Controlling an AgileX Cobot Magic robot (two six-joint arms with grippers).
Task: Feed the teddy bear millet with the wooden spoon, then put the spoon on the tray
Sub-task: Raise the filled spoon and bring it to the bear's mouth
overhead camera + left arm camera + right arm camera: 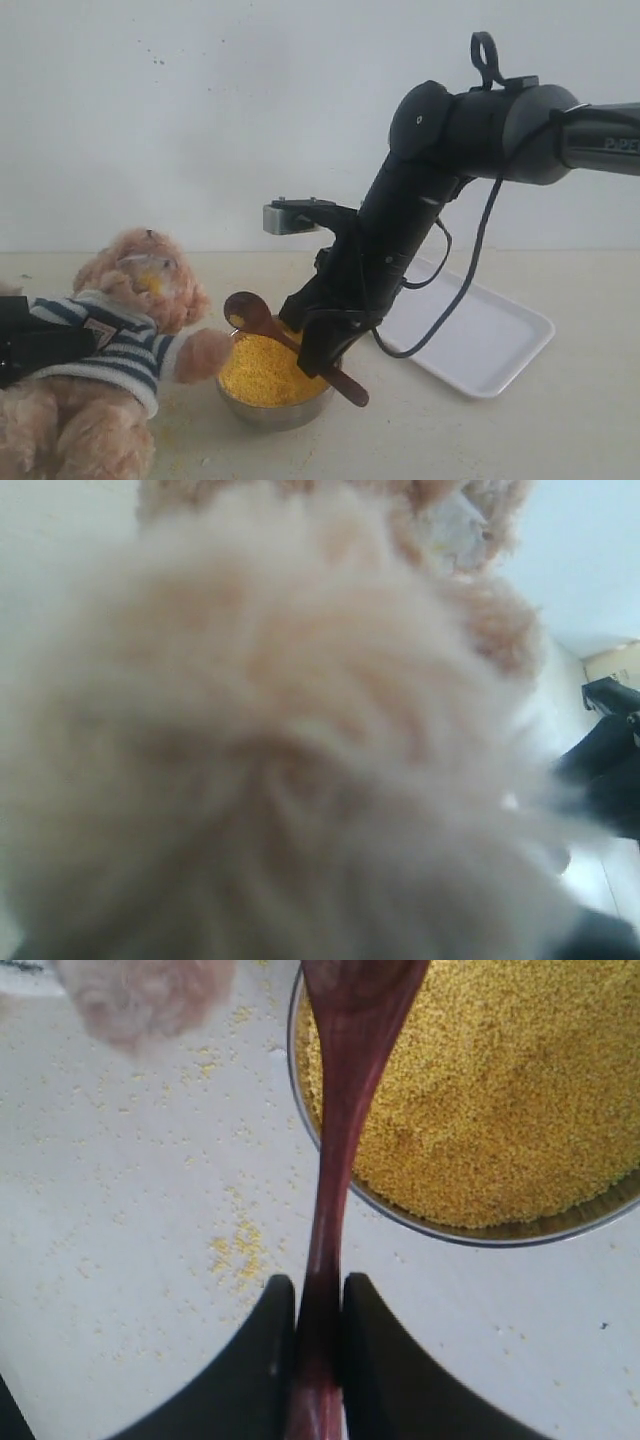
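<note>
The teddy bear (140, 285) leans back at the left, yellow grains stuck on its muzzle. My left gripper (30, 345) is clamped on its striped torso; in the left wrist view the teddy bear (280, 740) is blurred fur hiding the fingers. My right gripper (325, 360) (318, 1305) is shut on the handle of the wooden spoon (252, 312) (345, 1160). The spoon's oval bowl is raised above the millet (262, 372) (500, 1090), near the bear's paw (205, 352); a few grains show in it. The tray (480, 345) lies behind the right arm.
The steel bowl (275, 412) (450, 1232) stands at the table's front, between bear and tray. Spilled grains (238, 1250) dot the table beside it. The right arm (610, 770) reaches down over the bowl. A white wall runs behind.
</note>
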